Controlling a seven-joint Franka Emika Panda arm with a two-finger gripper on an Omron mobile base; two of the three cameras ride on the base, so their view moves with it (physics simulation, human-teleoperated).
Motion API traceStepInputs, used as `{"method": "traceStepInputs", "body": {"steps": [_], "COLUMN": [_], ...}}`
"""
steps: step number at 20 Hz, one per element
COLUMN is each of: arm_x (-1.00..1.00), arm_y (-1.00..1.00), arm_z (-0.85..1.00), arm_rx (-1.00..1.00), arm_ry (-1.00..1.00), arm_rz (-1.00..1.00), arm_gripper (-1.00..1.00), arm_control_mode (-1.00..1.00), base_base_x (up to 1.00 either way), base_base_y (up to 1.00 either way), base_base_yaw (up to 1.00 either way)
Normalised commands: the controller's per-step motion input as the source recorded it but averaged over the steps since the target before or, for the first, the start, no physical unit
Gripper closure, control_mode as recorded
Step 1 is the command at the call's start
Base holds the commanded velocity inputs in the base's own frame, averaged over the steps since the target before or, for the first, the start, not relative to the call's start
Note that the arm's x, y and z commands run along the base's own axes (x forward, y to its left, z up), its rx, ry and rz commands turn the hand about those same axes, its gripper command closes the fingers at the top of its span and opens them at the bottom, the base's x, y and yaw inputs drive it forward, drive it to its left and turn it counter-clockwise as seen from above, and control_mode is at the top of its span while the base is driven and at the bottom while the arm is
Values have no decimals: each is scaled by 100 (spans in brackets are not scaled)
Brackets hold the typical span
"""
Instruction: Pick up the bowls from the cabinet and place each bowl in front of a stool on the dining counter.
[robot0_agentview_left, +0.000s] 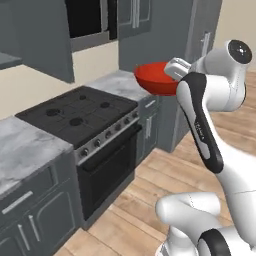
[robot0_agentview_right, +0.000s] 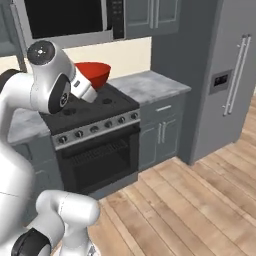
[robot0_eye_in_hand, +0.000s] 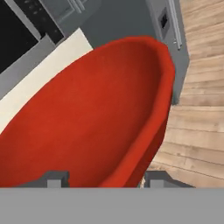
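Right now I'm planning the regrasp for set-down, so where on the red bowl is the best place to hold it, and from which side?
Hold the red bowl by its thin rim, one finger inside and one outside, approaching from the near edge as the pincer seems to do now. The wall is wide, shallow and glossy, so its body is probably too broad and slippery to span.

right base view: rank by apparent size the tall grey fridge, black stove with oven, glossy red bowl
1. Tall grey fridge, though cut off at the frame edge.
2. Black stove with oven, partly hidden by the arm.
3. Glossy red bowl, smallest, held up at the gripper.
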Motion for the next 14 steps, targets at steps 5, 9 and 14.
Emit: {"method": "traceStepInputs", "body": {"steps": [5,9,14], "arm_x": [0,0,0], "arm_y": [0,0,0], "arm_z": [0,0,0], "arm_rx": [0,0,0], "arm_ry": [0,0,0], "arm_rz": [0,0,0], "arm_gripper": [100,100,100], "arm_control_mode": [100,100,100], "base_base_x": [-16,-4,1], "base_base_y": [-18,-18,-1], "base_base_yaw": [-73,-66,-56]}}
